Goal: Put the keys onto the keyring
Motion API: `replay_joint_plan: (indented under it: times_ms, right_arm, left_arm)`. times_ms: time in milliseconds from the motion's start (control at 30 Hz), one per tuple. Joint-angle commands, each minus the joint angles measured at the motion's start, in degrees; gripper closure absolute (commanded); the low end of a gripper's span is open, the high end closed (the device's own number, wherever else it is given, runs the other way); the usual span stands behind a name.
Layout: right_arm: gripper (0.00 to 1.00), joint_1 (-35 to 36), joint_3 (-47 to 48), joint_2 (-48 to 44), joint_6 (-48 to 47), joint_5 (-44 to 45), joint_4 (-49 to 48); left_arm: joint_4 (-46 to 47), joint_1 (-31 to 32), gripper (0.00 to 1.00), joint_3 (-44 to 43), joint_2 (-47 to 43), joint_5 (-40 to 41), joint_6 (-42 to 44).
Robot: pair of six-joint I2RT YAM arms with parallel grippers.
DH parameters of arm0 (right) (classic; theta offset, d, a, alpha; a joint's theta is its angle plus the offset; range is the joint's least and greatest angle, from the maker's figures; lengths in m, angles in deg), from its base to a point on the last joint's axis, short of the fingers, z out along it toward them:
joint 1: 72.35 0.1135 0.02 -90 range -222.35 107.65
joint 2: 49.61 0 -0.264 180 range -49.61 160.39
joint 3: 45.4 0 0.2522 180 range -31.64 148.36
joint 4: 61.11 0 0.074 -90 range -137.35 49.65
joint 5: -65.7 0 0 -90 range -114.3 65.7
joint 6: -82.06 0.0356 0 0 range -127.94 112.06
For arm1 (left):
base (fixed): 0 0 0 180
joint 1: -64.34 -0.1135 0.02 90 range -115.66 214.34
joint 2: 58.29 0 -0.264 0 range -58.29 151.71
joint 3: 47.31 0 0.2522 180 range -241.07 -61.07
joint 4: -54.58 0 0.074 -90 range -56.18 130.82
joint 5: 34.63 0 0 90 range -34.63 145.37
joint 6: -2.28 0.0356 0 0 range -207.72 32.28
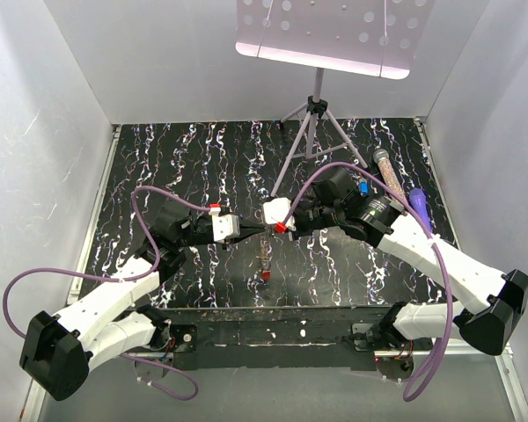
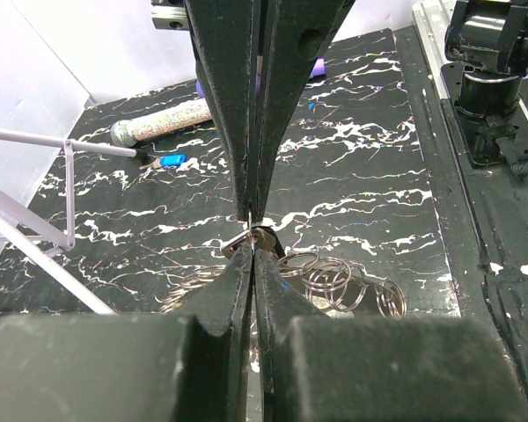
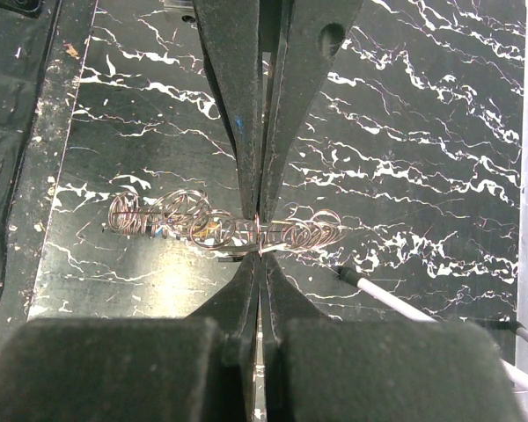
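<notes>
The keyring is a coiled strand of thin metal rings that stretches level from front to back, past both sides of where my two grippers meet, with a small red piece at its front end. My right gripper is shut on one thin ring in the strand. My left gripper is shut on a small silver metal piece, apparently a key, with the rings just beyond it. In the top view the left gripper and right gripper touch tip to tip. A blue-headed key lies at the right, also in the left wrist view as the blue key.
A glitter-filled tube and a purple object lie at the back right beside the right arm. A tripod stand with a perforated tray stands at the back centre; one white leg reaches near the grippers. White walls enclose the marbled black table.
</notes>
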Motion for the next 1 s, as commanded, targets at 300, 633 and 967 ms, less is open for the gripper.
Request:
replay_joint_plan:
  times_ms: [300,633,967]
  right_arm:
    - [0.99,0.59,-0.41,0.47,0.48,-2.30,-2.68]
    - [0.99,0.15,-0.15,0.65,2.42,-3.09,-2.24]
    - [0.99,-1.26,0.56,1.53,4.17,-5.38,-0.75]
  left_arm:
    - [2.01,0.28,1.00,-2.11,-0.31,-2.60,0.99]
    - [-0.28,0.28,1.00,-2.81,-0.23,-3.48,2.74]
    - [-1.86,0.28,1.00,-2.81,-0.75,-4.27,5.11]
